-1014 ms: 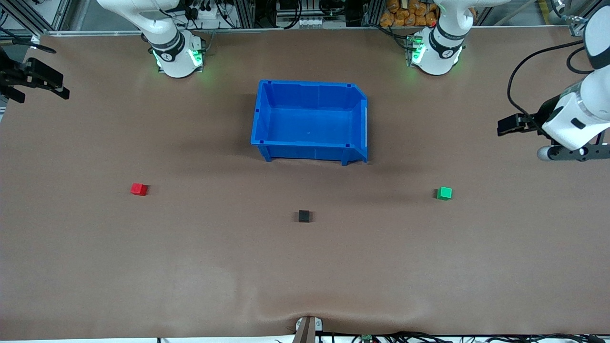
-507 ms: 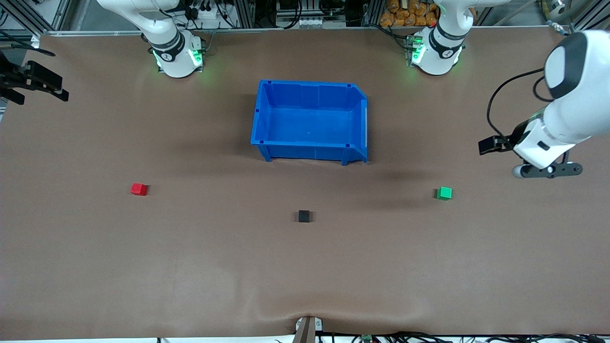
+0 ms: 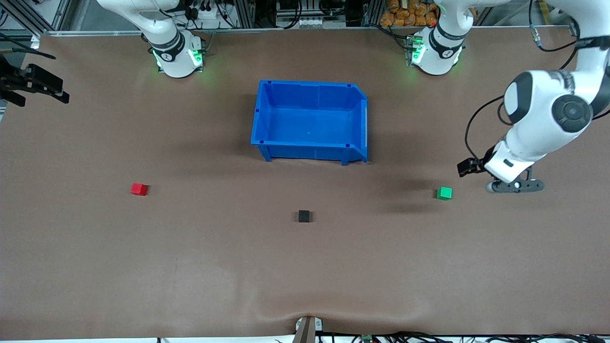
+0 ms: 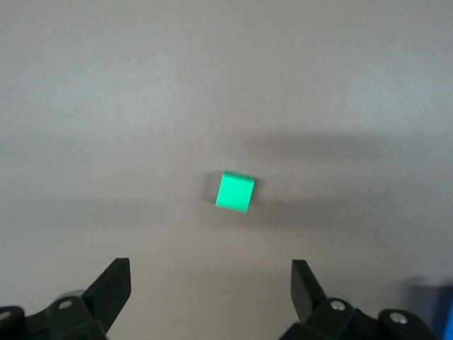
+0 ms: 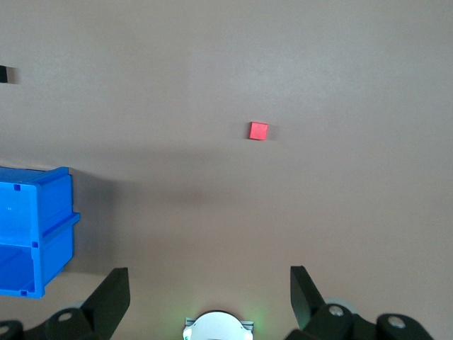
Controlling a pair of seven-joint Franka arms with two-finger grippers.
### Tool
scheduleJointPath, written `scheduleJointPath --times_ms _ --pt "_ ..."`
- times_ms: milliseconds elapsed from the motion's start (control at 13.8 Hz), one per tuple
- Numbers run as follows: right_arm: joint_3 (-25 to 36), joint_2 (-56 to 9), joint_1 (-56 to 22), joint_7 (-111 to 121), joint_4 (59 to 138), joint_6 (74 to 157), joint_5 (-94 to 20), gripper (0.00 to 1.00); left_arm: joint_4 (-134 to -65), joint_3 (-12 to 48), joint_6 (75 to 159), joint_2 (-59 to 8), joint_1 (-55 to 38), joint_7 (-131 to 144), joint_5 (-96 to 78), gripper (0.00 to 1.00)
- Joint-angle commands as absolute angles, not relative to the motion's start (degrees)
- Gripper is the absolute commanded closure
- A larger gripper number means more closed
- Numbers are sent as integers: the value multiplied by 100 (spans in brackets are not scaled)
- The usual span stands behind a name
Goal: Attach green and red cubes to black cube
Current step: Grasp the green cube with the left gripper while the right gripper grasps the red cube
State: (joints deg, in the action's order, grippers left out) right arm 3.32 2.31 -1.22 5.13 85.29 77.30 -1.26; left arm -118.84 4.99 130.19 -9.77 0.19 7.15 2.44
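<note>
Nothing is joined yet: all three cubes sit apart on the brown table (image 3: 190, 267). The black cube (image 3: 304, 216) lies alone in the middle stretch, nearer the front camera than the blue bin (image 3: 310, 119). The red cube (image 3: 139, 189) is well off toward the right arm's end, the green cube (image 3: 444, 193) well off toward the left arm's end. So by my reading the whole job is ahead: both coloured cubes have to be picked up, carried in, and pressed against the black one.

The left gripper (image 4: 211, 280) is up in the air over the table just beside the green cube, on the side toward the left arm's end. Its fingers (image 4: 113, 283) are spread wide and empty, touching nothing. In the left wrist view the green cube (image 4: 235, 191) sits out ahead of the fingertips, roughly centred on the gap between them, slightly turned against the line of the jaws. That looks like a lining-up for the first grab.

The right gripper (image 5: 209, 283) waits high at the edge of the right arm's end of the table, fingers (image 5: 112, 287) also wide apart and holding nothing. The red cube (image 5: 258, 130) lies well ahead of them, untouched, with a corner of the bin off to one side.
</note>
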Motion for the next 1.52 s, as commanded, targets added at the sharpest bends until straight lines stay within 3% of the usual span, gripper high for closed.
scheduleJointPath --times_ms 0,145,507,725,942,1232,1449 --pt "308 132 -79 571 8552 7735 -44 0 -11865 527 13411 -1265 35 923 334 0" --pt "316 79 -53 580 8552 7778 8 0 -11857 527 13604 -1467 26 923 343 0" --pt "308 -921 315 545 8349 8312 158 0 -11637 527 13922 -2117 -35 923 343 0" --pt "308 -2350 404 492 8297 8411 141 0 -11540 527 13922 -2328 -44 853 352 0" --pt "308 -2969 571 229 8332 9288 -193 0 -11496 527 13931 -2522 -61 817 482 0" --pt "308 -3830 536 193 8341 9517 -123 0 -11470 527 13957 -2785 -61 817 747 0" --pt "308 -4086 580 0 8639 10432 -167 0 -11180 545 14054 -3084 -70 879 756 0"
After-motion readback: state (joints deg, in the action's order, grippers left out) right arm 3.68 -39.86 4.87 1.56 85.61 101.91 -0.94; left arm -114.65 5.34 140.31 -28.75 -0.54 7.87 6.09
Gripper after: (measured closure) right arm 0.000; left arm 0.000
